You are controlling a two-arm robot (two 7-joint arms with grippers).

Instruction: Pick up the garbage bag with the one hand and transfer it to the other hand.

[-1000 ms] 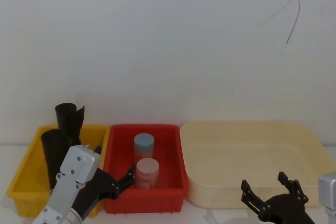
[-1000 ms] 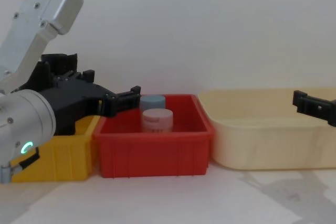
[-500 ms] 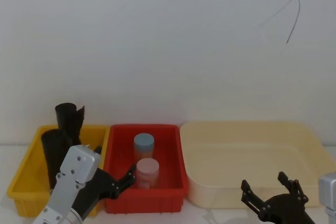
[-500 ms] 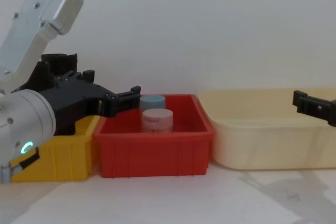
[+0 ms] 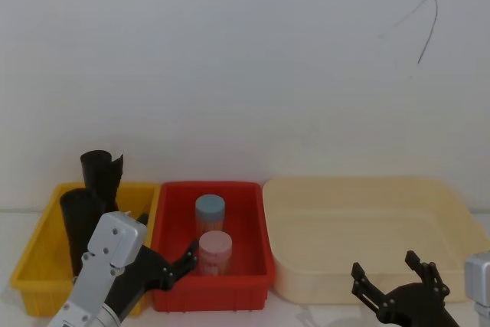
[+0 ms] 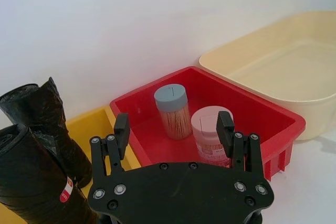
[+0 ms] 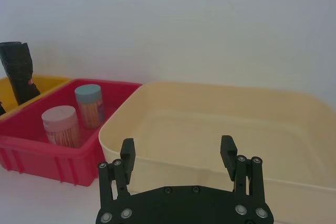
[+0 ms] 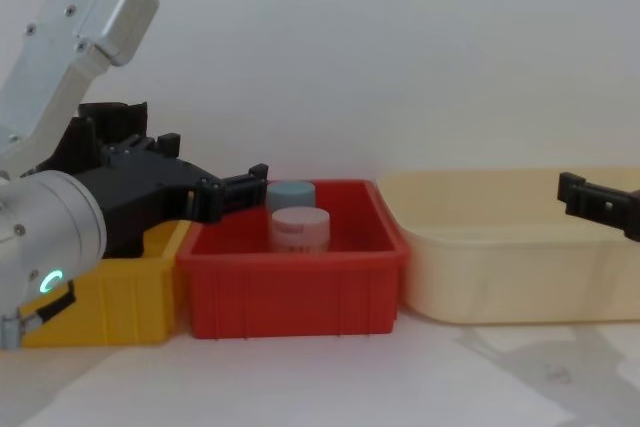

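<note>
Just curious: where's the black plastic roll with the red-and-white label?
In the left wrist view, the labelled roll stands in the yellow plastic bin on the robot's left, beside another black roll.

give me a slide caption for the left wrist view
Open left gripper facing the red bin, labelled garbage bag standing in the yellow bin
</note>
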